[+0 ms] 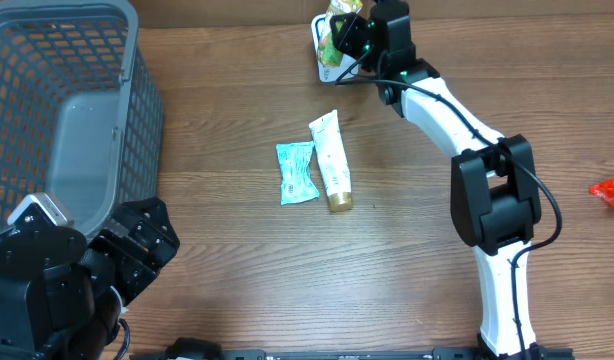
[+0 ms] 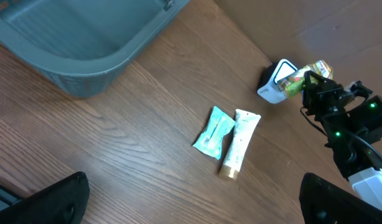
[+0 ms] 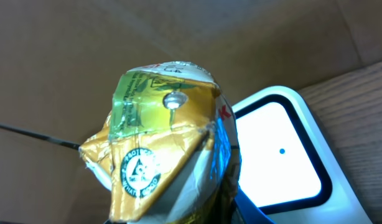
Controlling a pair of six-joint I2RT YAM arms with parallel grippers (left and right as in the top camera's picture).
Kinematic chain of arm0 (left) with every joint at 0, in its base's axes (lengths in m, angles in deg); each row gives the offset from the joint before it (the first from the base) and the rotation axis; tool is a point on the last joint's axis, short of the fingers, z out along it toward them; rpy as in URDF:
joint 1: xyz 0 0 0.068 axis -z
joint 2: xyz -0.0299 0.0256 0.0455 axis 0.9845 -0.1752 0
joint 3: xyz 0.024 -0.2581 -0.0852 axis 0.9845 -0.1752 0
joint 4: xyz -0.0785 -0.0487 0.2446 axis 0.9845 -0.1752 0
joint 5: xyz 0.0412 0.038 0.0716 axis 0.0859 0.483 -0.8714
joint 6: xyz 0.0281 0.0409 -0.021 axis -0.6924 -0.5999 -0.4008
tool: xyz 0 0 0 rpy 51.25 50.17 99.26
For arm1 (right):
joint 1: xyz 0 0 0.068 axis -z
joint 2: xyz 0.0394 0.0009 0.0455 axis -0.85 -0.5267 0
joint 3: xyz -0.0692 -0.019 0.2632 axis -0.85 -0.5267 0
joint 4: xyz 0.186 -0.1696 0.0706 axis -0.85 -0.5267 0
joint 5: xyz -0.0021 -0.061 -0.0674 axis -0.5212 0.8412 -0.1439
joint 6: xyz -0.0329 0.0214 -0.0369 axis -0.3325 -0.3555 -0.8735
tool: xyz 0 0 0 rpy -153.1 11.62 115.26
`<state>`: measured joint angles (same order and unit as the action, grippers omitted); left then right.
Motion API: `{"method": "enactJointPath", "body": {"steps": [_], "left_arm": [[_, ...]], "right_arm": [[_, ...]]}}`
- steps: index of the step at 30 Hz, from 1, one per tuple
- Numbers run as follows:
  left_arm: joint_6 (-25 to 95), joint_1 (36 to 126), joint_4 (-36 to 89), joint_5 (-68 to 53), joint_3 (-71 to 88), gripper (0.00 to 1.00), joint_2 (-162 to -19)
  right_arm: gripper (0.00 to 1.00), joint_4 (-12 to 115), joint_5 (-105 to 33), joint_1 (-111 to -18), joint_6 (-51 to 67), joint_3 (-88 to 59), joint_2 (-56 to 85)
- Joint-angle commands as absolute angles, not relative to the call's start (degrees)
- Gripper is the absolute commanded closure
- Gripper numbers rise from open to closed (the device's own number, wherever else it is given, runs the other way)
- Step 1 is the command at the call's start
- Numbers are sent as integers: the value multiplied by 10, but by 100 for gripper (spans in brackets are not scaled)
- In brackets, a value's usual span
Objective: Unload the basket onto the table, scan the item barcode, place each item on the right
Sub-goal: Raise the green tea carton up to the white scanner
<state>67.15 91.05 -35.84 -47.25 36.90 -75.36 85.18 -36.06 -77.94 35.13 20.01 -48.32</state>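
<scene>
Currently right fingers (image 2: 316,93) are clamped on a crumpled gold-and-green snack packet (image 3: 160,143), held at the far edge of the tabletop (image 1: 407,260). Packet sits right against the white scanner (image 3: 281,149); in the right wrist view it covers the left edge of the scanner's lit window. Can't tell if they actually touch. No barcode readable on the packet face in view, only a round green logo and small print.

Left fingers (image 2: 54,199) are spread wide, nothing between them, high at the near-left corner beside the grey basket (image 1: 137,120).

Mid-tabletop: teal packet (image 1: 297,172) and a white tube (image 1: 332,160) with a gold cap, lying side by side, just touching or nearly. Red wrapper (image 1: 609,190) at the far right edge, well apart from everything else.
</scene>
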Motion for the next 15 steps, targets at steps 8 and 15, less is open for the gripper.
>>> {"method": "enactJointPath", "body": {"steps": [8,15], "left_arm": [[663,906,-358,-472,372,0,-754],[663,906,-358,-472,372,0,-754]], "right_arm": [[73,838,-300,-782,360,223,-473],[73,852,-346,-755,361,232,-467]]}}
